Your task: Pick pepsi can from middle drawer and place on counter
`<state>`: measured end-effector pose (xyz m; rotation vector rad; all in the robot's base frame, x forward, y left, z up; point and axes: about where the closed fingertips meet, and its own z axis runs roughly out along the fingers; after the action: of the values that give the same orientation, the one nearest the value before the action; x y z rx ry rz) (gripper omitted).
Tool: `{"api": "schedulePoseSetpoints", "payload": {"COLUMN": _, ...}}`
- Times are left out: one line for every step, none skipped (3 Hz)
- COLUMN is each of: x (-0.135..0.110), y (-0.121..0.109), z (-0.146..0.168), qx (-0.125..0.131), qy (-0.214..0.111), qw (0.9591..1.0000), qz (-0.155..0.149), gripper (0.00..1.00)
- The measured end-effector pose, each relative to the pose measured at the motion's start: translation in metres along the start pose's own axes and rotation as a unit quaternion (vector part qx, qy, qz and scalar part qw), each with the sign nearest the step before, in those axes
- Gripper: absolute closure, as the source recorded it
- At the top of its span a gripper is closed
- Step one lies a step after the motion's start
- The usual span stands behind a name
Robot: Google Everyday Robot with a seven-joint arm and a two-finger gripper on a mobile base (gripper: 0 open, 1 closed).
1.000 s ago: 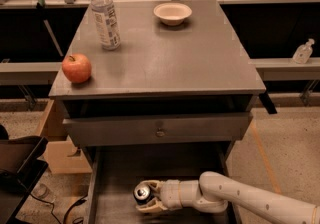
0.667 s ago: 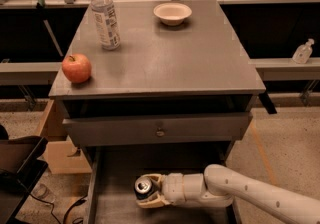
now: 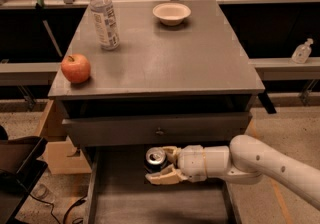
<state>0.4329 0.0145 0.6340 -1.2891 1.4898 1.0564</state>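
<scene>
Logged apple (image 3: 75,68) at 9 o'clock of surface (image 3: 190,63), water bottle (image 3: 105,18) at 11 o'clock. Found pepsi can (image 3: 156,157) upright in air above middle drawer (image 3: 150,203), in front of drawer front (image 3: 159,129) above, pinched between both fingers of tool (image 3: 157,166) reaching in from 3 o'clock. Logged bowl (image 3: 171,13) at 12 o'clock of surface.

Judged step: lift can. Already clear of drawer front, so continue raising; keep can upright, grip firm. Aim for bare patch near 4 o'clock of surface, well apart from apple, bottle and bowl.

Spotted printed label on bottle; failed to read it. Read no branding on can; saw only silver top and tab.
</scene>
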Motion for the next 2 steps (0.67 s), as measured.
{"api": "schedulePoseSetpoints", "payload": {"x": -0.066, "y": -0.005, "z": -0.037, "qx": 0.018, "qy": -0.005, "qw": 0.9998, "qz": 0.002, "gripper": 1.00}}
{"api": "schedulePoseSetpoints", "payload": {"x": -0.120, "y": -0.012, "z": -0.066, "qx": 0.046, "qy": -0.016, "qw": 0.9988, "qz": 0.000, "gripper": 1.00}}
